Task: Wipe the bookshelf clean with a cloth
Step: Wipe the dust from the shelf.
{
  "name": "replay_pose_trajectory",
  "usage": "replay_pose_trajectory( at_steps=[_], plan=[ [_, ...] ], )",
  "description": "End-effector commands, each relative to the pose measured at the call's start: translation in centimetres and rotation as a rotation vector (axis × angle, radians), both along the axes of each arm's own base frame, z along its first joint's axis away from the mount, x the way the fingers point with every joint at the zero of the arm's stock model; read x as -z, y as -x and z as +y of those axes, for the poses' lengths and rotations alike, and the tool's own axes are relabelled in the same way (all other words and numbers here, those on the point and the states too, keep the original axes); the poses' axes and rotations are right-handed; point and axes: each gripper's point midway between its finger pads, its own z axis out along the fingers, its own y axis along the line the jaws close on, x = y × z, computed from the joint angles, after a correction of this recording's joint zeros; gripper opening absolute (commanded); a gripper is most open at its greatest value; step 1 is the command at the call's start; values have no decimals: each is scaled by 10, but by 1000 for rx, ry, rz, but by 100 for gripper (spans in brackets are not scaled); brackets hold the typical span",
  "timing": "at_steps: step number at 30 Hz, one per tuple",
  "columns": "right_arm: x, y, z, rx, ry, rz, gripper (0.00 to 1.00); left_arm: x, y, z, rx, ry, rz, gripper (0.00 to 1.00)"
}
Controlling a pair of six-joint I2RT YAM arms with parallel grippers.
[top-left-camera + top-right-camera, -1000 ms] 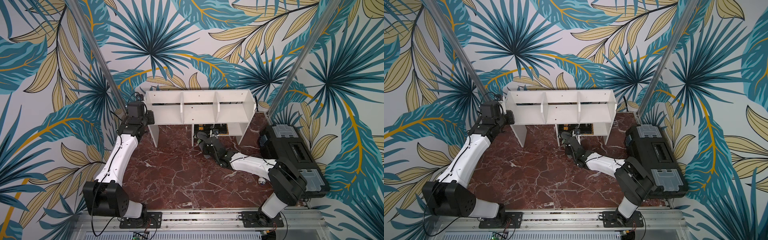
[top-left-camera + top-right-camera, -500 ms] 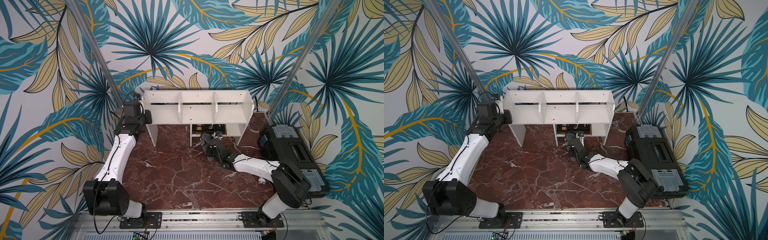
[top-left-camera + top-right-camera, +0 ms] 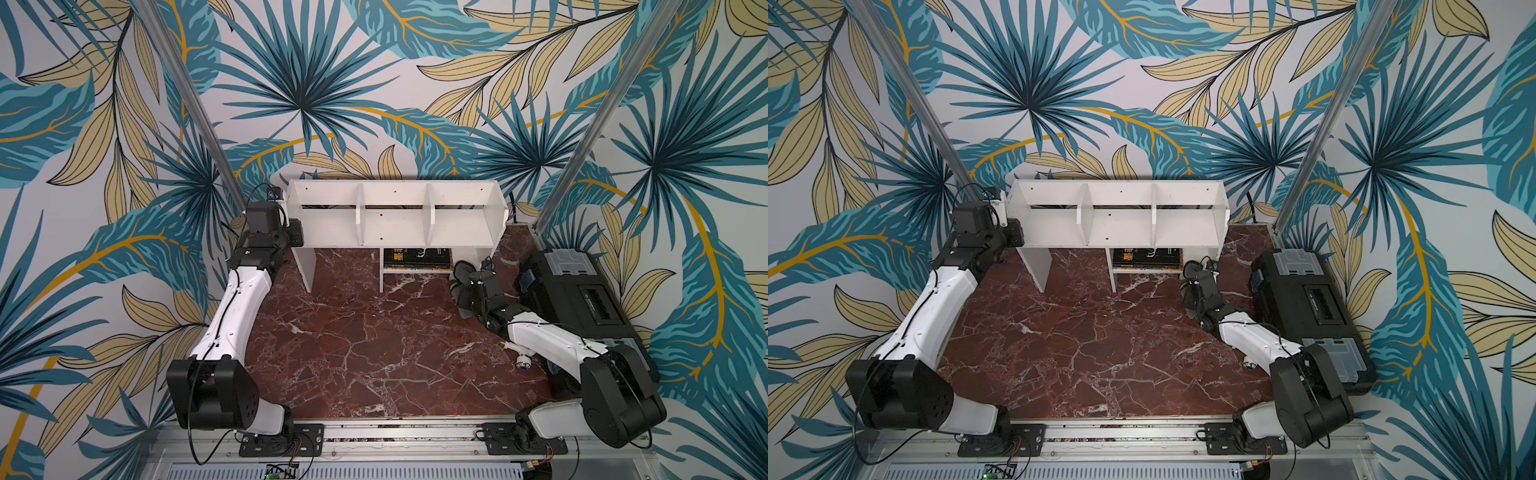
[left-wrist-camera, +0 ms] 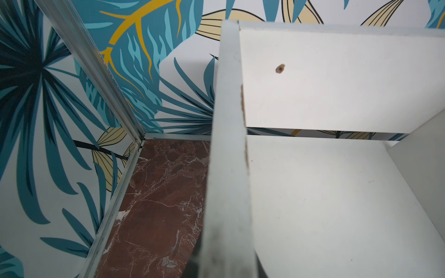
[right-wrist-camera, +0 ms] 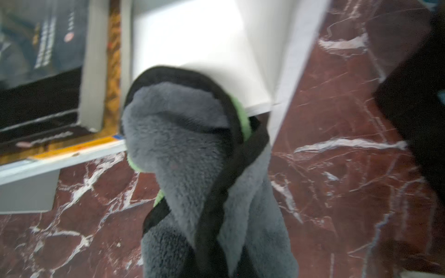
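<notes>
The white bookshelf [image 3: 395, 224] stands at the back of the table in both top views, its three upper compartments bare. My left gripper [image 3: 294, 229] is shut on its left end panel. In the left wrist view that panel's edge [image 4: 228, 168] runs down between the dark jaws. The grey cloth [image 5: 192, 156], with dark edging and a lime-green side, hangs bunched from my right gripper [image 3: 468, 284], which is shut on it. The cloth [image 3: 458, 275] sits low by the bookshelf's right leg, next to the lower cubby. It hides the right fingers.
Dark books [image 3: 417, 257] lie in the left part of the lower cubby. A black toolbox [image 3: 582, 291] lies along the right edge, close to the right arm. A small white object [image 3: 523, 362] rests on the marble table [image 3: 353, 353]. Aluminium posts rise at both back corners.
My right gripper has carried the cloth to the right, from in front of the cubby to beside the right leg. The left gripper still holds the end panel.
</notes>
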Motion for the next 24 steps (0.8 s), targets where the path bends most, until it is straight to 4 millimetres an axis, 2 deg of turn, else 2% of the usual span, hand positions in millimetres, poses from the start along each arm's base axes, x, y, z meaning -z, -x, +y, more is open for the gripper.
replay_pose_trajectory(
  at_steps=[1,4,6,8,11,15,19,21,24],
  plan=[
    [-14,-7,54,-136,-32,-51,0,14,-1,54,-213,-34,35,0],
    [-20,-9,95,-204,-22,-59,0,16,-1,55,-215,-34,39,0],
    [-18,-14,104,-203,-31,-46,0,15,-1,55,-213,-31,36,0],
    [-18,-18,98,-161,-25,-49,0,16,0,55,-217,-35,37,0],
    [-12,-19,68,-86,-3,-28,0,16,0,55,-218,-35,38,0],
    [-3,-9,1,42,4,12,0,16,1,57,-223,-35,36,0],
    [-13,10,-56,162,16,16,0,16,1,55,-217,-29,37,0],
    [-27,15,-71,180,27,1,0,16,1,55,-215,-31,36,0],
    [-63,19,-80,180,93,-25,0,18,1,54,-210,-25,39,0]
  ],
)
